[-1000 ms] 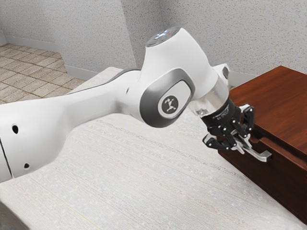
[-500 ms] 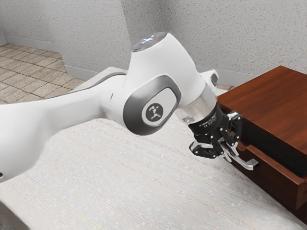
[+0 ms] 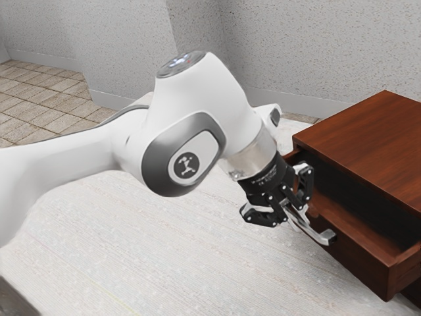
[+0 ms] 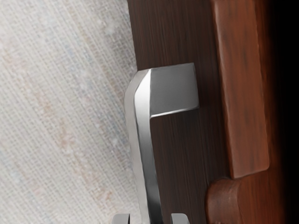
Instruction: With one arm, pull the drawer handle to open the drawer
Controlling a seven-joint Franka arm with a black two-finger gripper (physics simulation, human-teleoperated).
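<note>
A dark wooden cabinet (image 3: 368, 141) stands at the exterior view's right. Its drawer (image 3: 358, 247) is pulled partway out, with a dark gap showing behind the front panel. A silver bar handle (image 3: 317, 232) sits on the drawer front. My gripper (image 3: 289, 212) is shut on the handle's end nearer the arm. In the wrist view the handle (image 4: 145, 140) runs along the drawer front (image 4: 187, 149), and my fingertips (image 4: 122, 217) flank the bar on either side.
The cabinet rests on a pale woven tabletop (image 3: 164, 250) with open room toward the exterior view's left. Grey walls and a tiled floor (image 3: 39, 92) lie behind. My white arm (image 3: 184, 151) spans the middle of the exterior view.
My gripper has moved toward the exterior view's left with the handle in it. The drawer has slid further out of the cabinet, from almost closed to partly open.
</note>
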